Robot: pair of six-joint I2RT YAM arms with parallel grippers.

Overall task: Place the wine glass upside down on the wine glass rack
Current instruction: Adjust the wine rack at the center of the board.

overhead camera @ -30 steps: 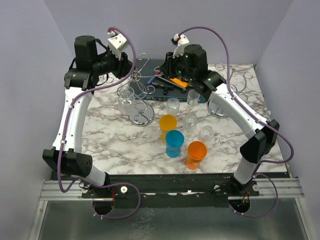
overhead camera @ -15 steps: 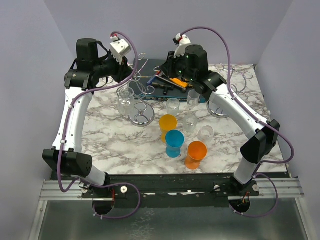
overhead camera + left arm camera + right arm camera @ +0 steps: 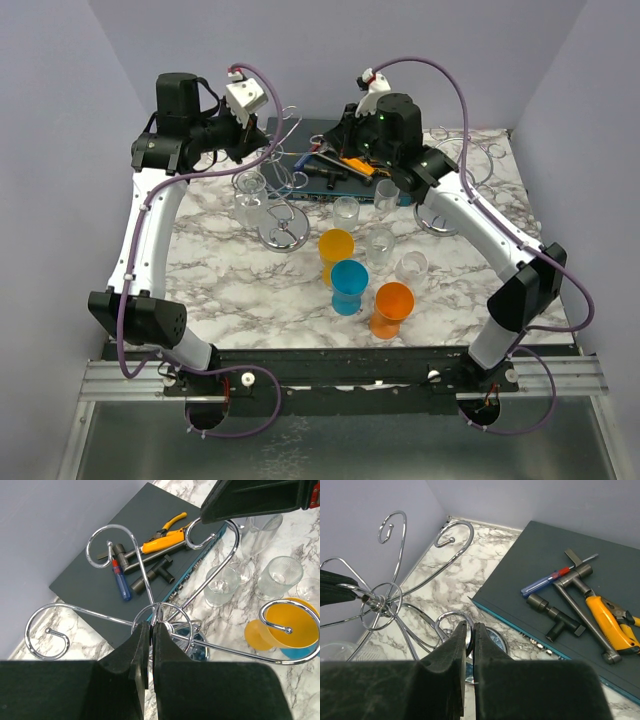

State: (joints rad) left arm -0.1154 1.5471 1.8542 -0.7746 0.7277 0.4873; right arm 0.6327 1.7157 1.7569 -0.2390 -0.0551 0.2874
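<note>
The chrome wine glass rack (image 3: 283, 236) stands at the back left of the marble table, its curled arms spreading out. My left gripper (image 3: 266, 143) is shut on the rack's top centre ring (image 3: 152, 625). My right gripper (image 3: 337, 140) is shut on one curled arm of the rack (image 3: 470, 626). In the right wrist view the left fingers (image 3: 337, 587) pinch the rack's hub (image 3: 375, 601). Several clear wine glasses stand upright on the table near the middle (image 3: 380, 243), and one hangs upside down on the rack. Neither gripper holds a glass.
A dark tray (image 3: 318, 128) at the back holds orange pliers (image 3: 612, 617), a blue screwdriver (image 3: 120, 577) and black fittings. A second chrome rack (image 3: 445, 215) stands at the right. Yellow (image 3: 336, 248), blue (image 3: 349, 285) and orange (image 3: 392, 305) cups stand in front.
Both grippers have closed, the left on the rack's top ring and the right on a curled arm. The left wrist has shifted slightly right toward the rack.
</note>
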